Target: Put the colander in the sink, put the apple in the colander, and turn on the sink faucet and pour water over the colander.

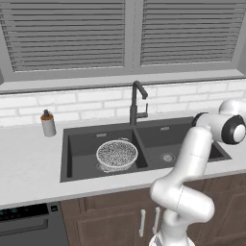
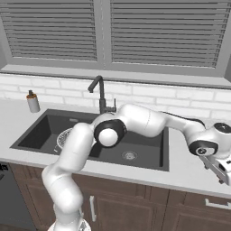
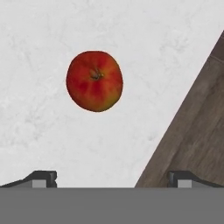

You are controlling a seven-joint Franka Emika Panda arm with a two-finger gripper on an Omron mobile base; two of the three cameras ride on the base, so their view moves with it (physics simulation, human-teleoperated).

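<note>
Light is even and flat, with no glare. The sink (image 1: pixel 72 158) basins read dark against the pale counter (image 1: pixel 29 168) — only faint shading. The apple (image 3: pixel 94 81) is soft-edged, slightly pixelated, with no clear shadow beneath it. Straight lines stay straight at the picture edges.

We counted 1 colander (image 1: pixel 116 154), 1 apple (image 3: pixel 94 81), 1 sink (image 1: pixel 72 153) w/ 2 basins, 1 faucet (image 1: pixel 136 103), 1 soap bottle (image 1: pixel 47 124), 2 window blinds (image 1: pixel 67 33).

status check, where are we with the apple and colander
Jaws open, empty, above apple on white counter. Colander already in sink's left basin. Faucet off. Nothing in the way.
</note>
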